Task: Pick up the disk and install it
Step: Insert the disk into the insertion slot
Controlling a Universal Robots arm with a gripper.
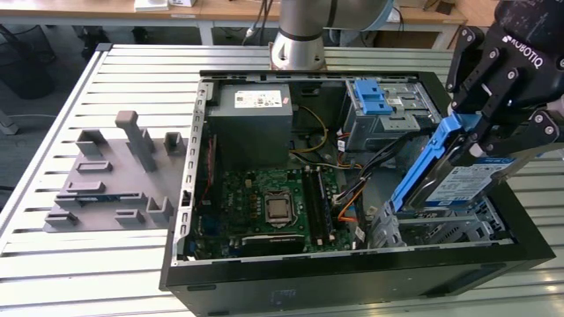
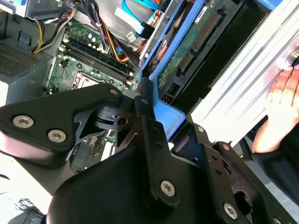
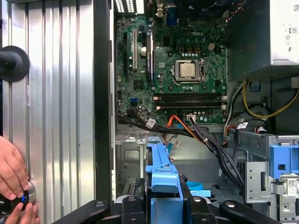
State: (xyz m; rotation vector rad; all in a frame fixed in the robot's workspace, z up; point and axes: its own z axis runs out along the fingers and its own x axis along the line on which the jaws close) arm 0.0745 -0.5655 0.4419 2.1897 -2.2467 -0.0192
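Note:
My gripper [image 1: 471, 132] is shut on the disk [image 1: 463, 185], a silver drive with a white-and-blue label in a blue plastic bracket. It holds the disk by the upper end, tilted steeply, at the exterior view's right. The disk's lower end reaches into the metal drive cage [image 1: 440, 228] in the near right corner of the open computer case [image 1: 352, 281]. The first wrist view has the blue bracket [image 3: 163, 175] between my fingers [image 3: 194, 205]. In the second wrist view the disk's green circuit board [image 2: 187, 51] faces the camera.
A motherboard [image 1: 273, 205] and loose cables [image 1: 352, 191] lie inside the case, beside a grey power supply [image 1: 255, 109] and a blue ribbed latch [image 1: 374, 99]. A grey fixture [image 1: 115, 178] stands on the slatted table. A person's hand [image 3: 11, 179] rests on a round knob outside the case.

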